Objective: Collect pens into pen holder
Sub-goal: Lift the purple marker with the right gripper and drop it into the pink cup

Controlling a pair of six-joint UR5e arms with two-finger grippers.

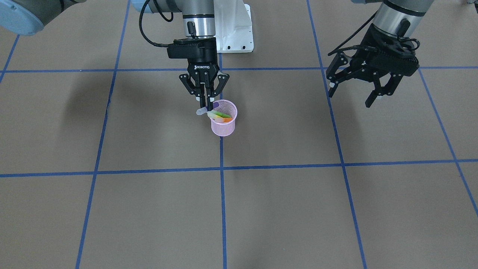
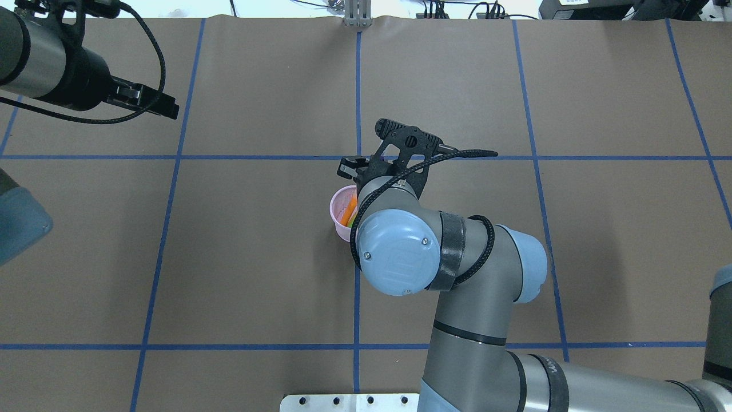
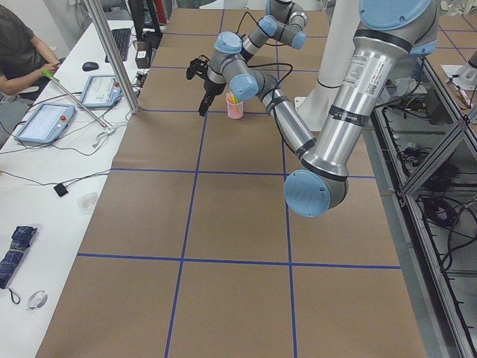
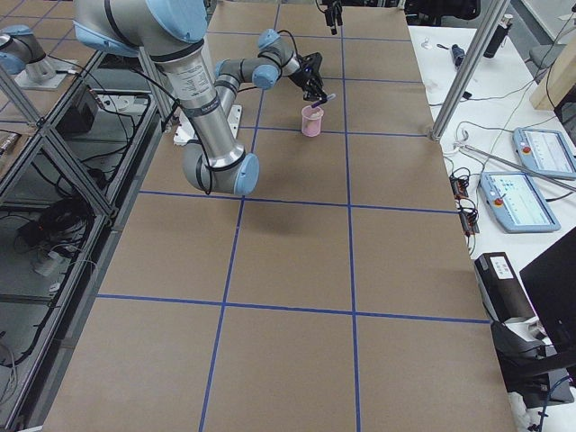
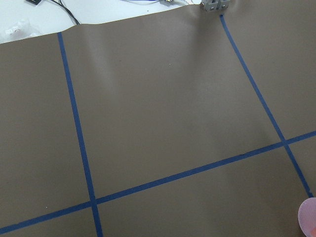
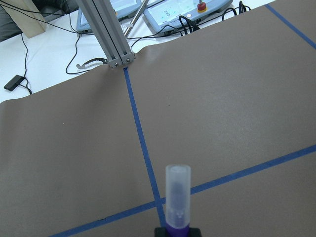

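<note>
Right end effector (image 1: 206,100) clamped on the purple marker-like pen (image 1: 202,111), held tilted over the rim of the pink wire-mesh cup (image 1: 223,127) holding the orange pen (image 1: 226,120) and green pen (image 1: 221,114), probably to drop in; left end effector (image 1: 350,96) wide open, empty, well apart above the tabletop (image 1: 149,209).

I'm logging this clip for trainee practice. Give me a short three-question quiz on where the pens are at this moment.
1. Which pen does the right gripper hold? A purple, B orange, C green.
2. True or false: the left gripper is open and empty.
3. How many pens lie inside the pink cup?
Key: 1 A, the purple pen, held at the cup's rim. 2 True. 3 Two, the green pen and the orange pen.
</note>
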